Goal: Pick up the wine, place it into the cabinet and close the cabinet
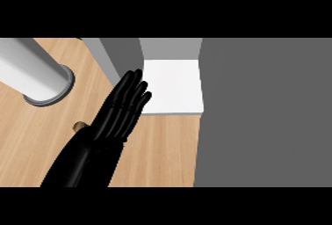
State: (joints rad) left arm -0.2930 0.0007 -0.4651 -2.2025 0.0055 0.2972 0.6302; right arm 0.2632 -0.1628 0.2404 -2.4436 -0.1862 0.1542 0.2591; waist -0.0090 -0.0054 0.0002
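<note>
The one hand in view, which I am taking to be the left hand (120, 112) since its arm is coming in from the lower left, is lying flat and fully open. Its fingers are straight and close together, and it is holding nothing. The fingertips are pointing at the white cabinet shelf (172, 85), which is sitting just ahead of the hand and to its right. A broad dark grey panel (266, 114), probably the cabinet door, is filling everything further right. The wooden counter (162, 149) is showing under and beside the wrist.

The wine is not showing plainly. A small brown object (80, 126) is peeking out from behind the left edge of the hand near the wrist. It may be part of the bottle, but too little is showing to tell. No bottle is showing on the visible part of the shelf. A pale grey cylinder with a ringed end (35, 72) is standing well to the hand's left; I cannot tell what it is.

Judging from this, the pick-up looks not yet done. The next move is calling for the hand to turn toward the bottle and curl round it. The shelf opening ahead should stay unobstructed.
</note>
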